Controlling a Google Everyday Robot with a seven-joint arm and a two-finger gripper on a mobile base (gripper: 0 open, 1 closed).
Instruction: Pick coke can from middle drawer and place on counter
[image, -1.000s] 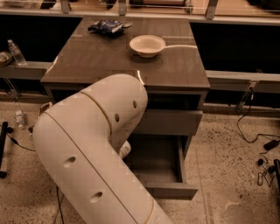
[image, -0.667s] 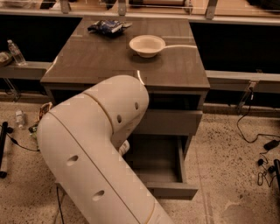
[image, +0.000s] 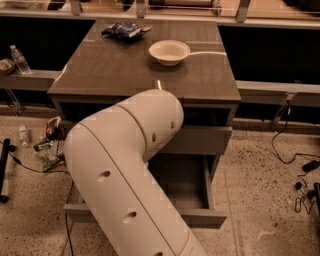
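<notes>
White arm (image: 125, 165) hides pincer and much of middle drawer (image: 192, 185); bowl (image: 169, 51) tops counter (image: 120, 75).

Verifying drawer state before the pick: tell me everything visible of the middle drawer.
The middle drawer is grey, wide and shallow, pulled open below a shut grey drawer front. Its front panel and right wall show; the visible right part of its floor is bare. The white arm crosses its left half, hiding the rest. No handle shows. The gripper is out of view behind the arm.
</notes>
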